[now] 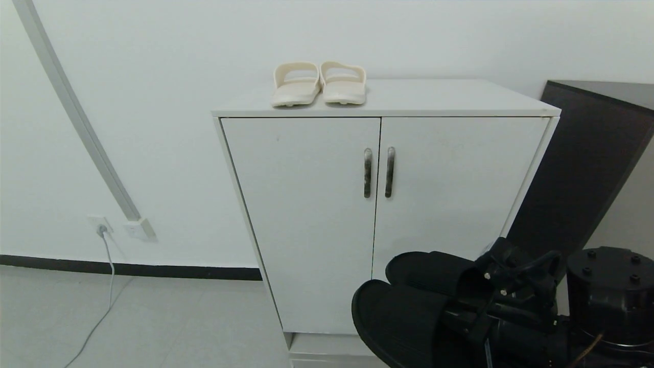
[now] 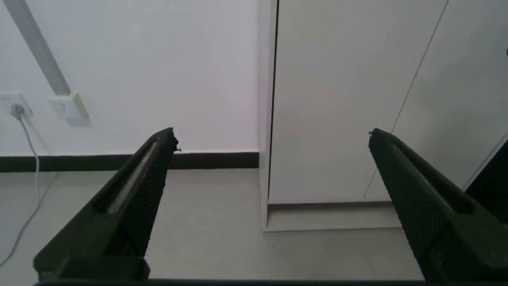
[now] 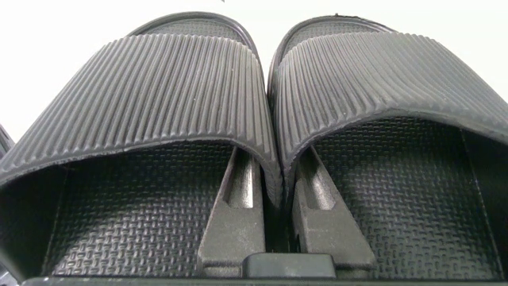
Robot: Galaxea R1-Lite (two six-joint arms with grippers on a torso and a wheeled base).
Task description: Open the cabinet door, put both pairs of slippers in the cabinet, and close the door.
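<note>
In the head view, a white cabinet (image 1: 306,230) is seen against the wall (image 1: 153,102). Both doors (image 1: 449,194) are shut, and the two dark handles (image 1: 367,173) stand upright side by side at the middle seam. The beige slippers (image 1: 296,87) are set on top of the cabinet, close together near its left front edge, with the toes towards the wall.

The black slippers (image 1: 409,306) are held low at the right, in front of the lower part of the right door. From the head view alone, the state of the right jaws cannot be told, because they are mostly covered by the slippers. The right wrist view gives this detail: the black slippers (image 3: 159,87) lie side by side. One jaw is pushed under each ribbed strap, and the two inner walls, which touch each other, seem to be pinched between the jaws.

The left jaws are shown in the left wrist view. They are spread wide, and the lower left corner of the cabinet (image 2: 341,103) and the grey floor (image 2: 206,214) are seen between them. A wall socket (image 2: 12,103) with a cable is also caught there, well apart from the cabinet.
</note>
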